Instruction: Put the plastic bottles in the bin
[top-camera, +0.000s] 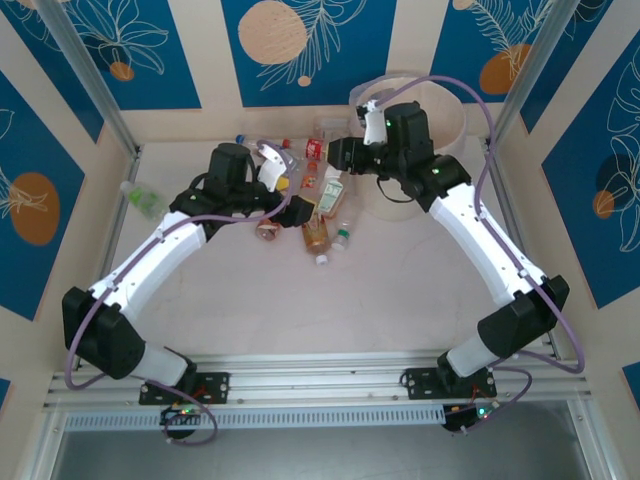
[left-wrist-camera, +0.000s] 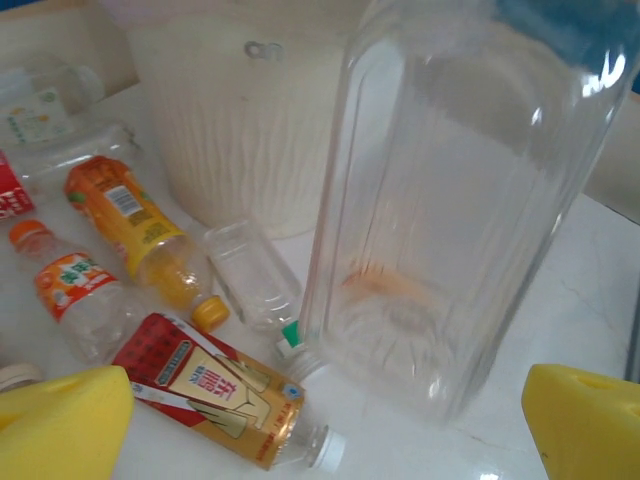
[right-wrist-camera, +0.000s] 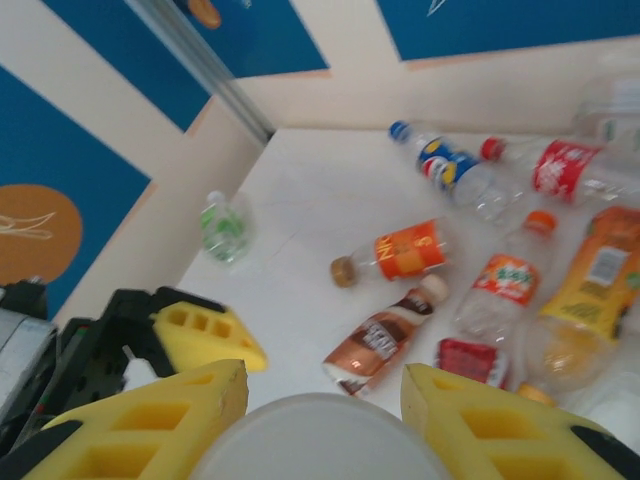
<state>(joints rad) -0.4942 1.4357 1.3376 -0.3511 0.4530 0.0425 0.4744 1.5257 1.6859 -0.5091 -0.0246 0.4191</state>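
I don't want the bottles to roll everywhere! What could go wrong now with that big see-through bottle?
1. The right gripper seems to hold the big clear bottle alone; if it slips, the bottle could fall onto the small bottles lying on the table and scatter them.
2. The open left gripper sits near that bottle, so bumping it might knock it loose.

Right arm (top-camera: 470, 220) hides much of the bin (top-camera: 450, 108); the clear bottle (left-wrist-camera: 450, 220) runs off the top edge
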